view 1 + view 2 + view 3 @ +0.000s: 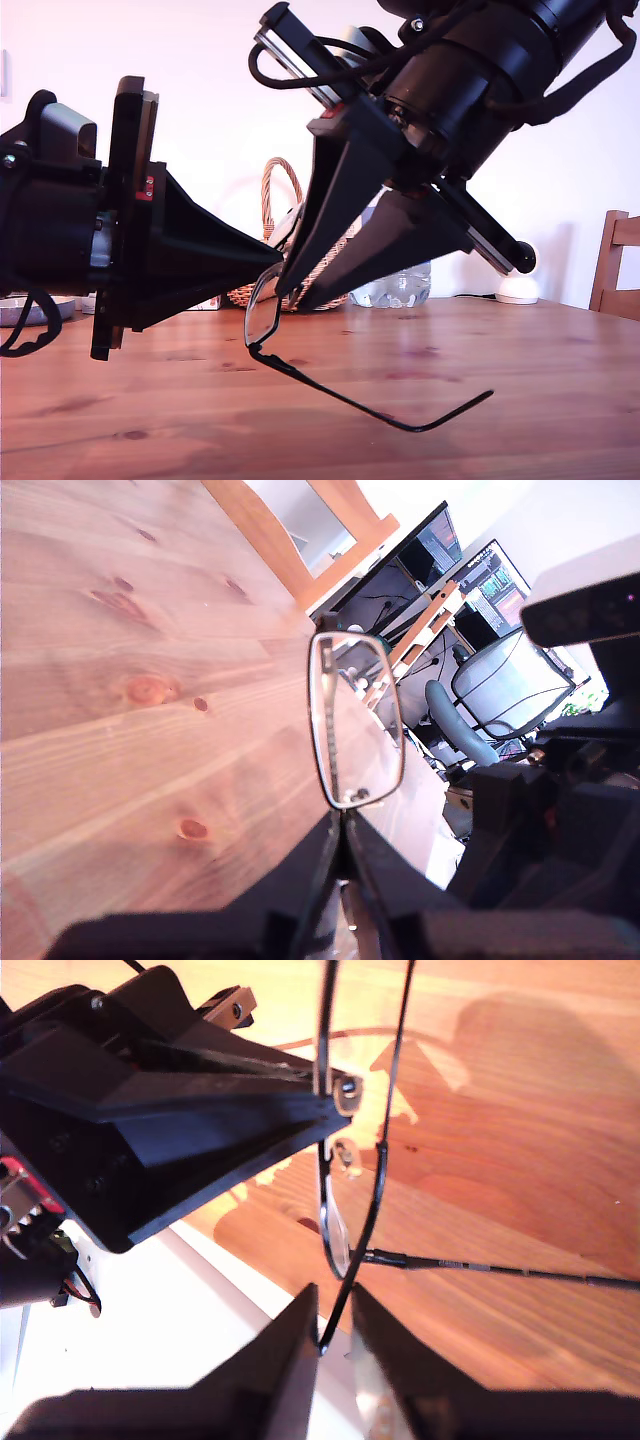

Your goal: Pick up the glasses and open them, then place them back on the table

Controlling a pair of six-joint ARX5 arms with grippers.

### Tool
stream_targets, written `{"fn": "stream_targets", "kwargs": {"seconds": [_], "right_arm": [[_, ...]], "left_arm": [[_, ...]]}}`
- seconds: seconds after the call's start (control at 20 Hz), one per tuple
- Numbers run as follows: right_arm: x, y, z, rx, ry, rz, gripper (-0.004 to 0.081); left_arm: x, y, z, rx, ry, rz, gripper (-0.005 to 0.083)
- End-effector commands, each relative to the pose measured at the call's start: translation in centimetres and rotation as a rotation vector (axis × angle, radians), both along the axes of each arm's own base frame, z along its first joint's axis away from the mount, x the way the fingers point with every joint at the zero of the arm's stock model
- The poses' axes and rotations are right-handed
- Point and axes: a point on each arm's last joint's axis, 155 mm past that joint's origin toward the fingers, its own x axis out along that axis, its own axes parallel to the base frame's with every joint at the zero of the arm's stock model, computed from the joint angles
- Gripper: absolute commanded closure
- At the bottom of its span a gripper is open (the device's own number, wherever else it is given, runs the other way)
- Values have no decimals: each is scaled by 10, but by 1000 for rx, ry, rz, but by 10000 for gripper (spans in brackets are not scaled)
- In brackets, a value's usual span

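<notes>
Holding the glasses [262, 310] aloft over the bench [500, 350], my first hand [340, 830] and my second hand [335, 1325] both pinch the frame, one temple swung out; opposing pulls could twist the hinge or slip the thin rim.

Both arms run off the exterior view: the arm on that view's left is cut by its left edge, the other by the top edge. The basket [282, 232] stands behind the grippers, so only its handle and strips of weave show. A clear plastic bottle [402, 286] behind is partly covered too. A wooden chair back [617, 262] is cut by that view's right edge. Of the glasses [300, 355], the second lens and second temple cannot be made out there.
</notes>
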Motion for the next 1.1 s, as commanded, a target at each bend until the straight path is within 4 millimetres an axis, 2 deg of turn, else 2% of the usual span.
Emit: {"fn": "stream_targets", "kwargs": {"seconds": [0.0,0.15,0.65,1.05], "right_arm": [[1,4,6,16,-14,8,706],[2,4,6,14,-17,10,756],[7,-1,1,-22,-51,-1,776],[4,-7,-4,-57,-71,40,778]], "left_arm": [[-3,0,1,-2,-12,-10,796],[-5,-2,2,-4,-13,-25,796],[-9,-3,2,-14,5,-48,796],[-14,-6,4,-22,12,-79,796]]}}
